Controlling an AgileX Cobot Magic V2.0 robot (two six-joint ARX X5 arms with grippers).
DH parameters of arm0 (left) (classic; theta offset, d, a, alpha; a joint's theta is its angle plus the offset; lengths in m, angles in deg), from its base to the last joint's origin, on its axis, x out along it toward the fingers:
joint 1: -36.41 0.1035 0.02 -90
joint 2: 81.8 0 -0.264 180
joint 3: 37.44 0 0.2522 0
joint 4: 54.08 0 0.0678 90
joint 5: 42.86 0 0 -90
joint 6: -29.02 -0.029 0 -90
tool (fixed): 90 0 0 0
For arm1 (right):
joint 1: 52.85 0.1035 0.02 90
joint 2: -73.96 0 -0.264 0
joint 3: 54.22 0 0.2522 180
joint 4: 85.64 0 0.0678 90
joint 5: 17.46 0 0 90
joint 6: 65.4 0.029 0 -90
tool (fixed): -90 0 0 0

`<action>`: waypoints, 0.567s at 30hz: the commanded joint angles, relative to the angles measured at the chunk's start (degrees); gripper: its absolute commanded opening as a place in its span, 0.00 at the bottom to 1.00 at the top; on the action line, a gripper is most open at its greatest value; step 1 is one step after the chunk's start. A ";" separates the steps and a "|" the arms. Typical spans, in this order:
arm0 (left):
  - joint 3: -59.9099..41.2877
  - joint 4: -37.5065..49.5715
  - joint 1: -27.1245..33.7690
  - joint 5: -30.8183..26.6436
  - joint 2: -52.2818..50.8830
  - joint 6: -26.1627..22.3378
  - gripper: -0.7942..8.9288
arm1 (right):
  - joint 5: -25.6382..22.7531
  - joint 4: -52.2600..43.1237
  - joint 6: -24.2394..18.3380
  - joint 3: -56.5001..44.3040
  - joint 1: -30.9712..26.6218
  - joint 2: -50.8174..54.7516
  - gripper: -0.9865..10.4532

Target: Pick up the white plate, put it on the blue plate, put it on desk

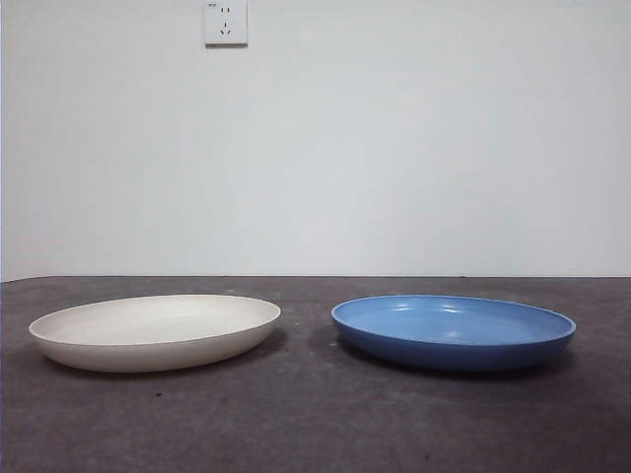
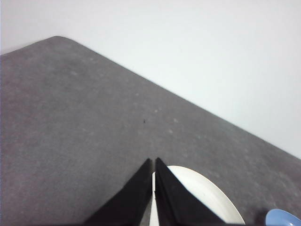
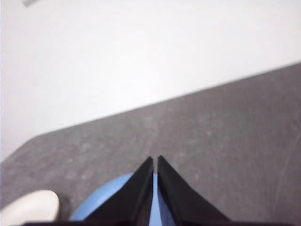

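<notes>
Cream-white plate [image 1: 155, 331], glossy blue plate [image 1: 454, 331], mottled, perhaps speckled, dark grey desk [image 1: 315, 424].

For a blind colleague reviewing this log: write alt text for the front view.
Two shallow round plates sit apart on a dark grey desk: the white plate on the picture's left, the blue plate on its right, both empty and flat. Behind them is a plain white wall with a wall socket at the top. No robot arm shows in this view.

Left black two-jaw gripper [image 2: 154, 162]: jaws pressed together, tips pointing 12 o'clock. Right black two-jaw gripper [image 3: 155, 160]: same, jaws together. Neither arm shows in front view.
</notes>
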 commanded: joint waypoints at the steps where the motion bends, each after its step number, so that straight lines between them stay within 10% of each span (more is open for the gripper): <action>1: 4.39 -1.81 0.13 1.44 2.36 -3.21 0.09 | -0.22 1.09 -0.44 4.22 -0.15 -0.94 0.09; 17: 25.75 -17.62 0.09 19.82 25.18 -19.45 0.09 | 5.38 28.79 -17.53 32.46 0.07 -25.29 0.09</action>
